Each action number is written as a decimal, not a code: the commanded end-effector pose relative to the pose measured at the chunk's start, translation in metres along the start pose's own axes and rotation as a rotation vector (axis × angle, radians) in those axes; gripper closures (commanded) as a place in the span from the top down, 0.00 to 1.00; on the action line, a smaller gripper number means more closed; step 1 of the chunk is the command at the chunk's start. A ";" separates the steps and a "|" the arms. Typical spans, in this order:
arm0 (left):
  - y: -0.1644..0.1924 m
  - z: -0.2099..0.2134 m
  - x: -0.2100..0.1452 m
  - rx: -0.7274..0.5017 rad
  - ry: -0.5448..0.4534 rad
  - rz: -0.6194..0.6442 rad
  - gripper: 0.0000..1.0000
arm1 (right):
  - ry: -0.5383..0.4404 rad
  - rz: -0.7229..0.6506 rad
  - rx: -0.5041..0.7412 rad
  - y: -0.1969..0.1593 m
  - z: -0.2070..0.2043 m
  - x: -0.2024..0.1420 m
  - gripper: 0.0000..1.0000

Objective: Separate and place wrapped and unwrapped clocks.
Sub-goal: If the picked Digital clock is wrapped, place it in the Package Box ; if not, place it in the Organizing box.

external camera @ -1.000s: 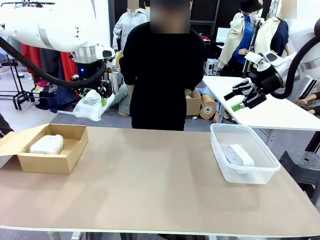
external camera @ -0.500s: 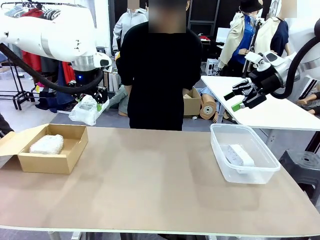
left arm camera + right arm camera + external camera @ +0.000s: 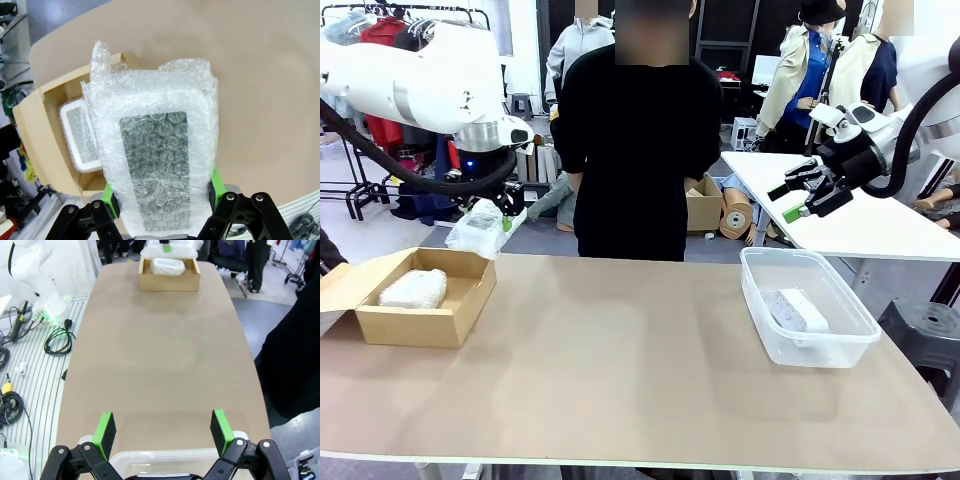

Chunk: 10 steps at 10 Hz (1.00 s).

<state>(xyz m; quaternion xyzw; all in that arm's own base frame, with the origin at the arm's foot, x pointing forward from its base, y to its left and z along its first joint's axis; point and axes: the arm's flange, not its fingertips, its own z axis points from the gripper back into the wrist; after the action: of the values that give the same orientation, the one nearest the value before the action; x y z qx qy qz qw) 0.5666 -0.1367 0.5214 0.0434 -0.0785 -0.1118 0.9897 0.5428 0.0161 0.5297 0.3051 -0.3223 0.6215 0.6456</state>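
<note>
Carrying a bubble-wrapped clock (image 3: 155,150) clamped lengthwise between its fingers, the left gripper (image 3: 490,212) hangs just beyond the cardboard box (image 3: 420,320); right gripper (image 3: 798,200) fingers stand apart.

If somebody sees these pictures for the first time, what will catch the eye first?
Most striking is the bubble-wrapped clock clamped in the left gripper, hanging above the far end of the cardboard box, where another wrapped clock lies. At the table's right, the bare white clock rests in the clear tub.

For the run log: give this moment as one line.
left gripper: shut on wrapped clock | near cardboard box | right gripper: open, above tub
</note>
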 end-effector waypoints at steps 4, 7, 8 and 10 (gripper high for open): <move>0.035 -0.009 -0.027 0.025 -0.004 -0.025 0.00 | 0.001 0.005 -0.003 0.001 0.001 0.003 1.00; 0.053 -0.021 -0.030 0.020 0.007 -0.023 0.00 | 0.001 0.005 -0.003 0.001 0.001 0.003 1.00; 0.058 -0.024 -0.031 0.015 0.013 -0.026 0.00 | 0.001 0.005 -0.003 0.001 0.001 0.003 1.00; 0.059 -0.029 -0.033 0.037 0.000 -0.009 0.00 | 0.001 0.005 -0.003 0.001 0.001 0.003 1.00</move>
<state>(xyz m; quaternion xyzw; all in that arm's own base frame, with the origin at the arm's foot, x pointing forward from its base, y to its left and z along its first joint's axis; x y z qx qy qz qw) 0.5571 -0.0736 0.4967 0.0527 -0.0645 -0.1092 0.9905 0.5428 0.0161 0.5297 0.3051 -0.3223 0.6215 0.6456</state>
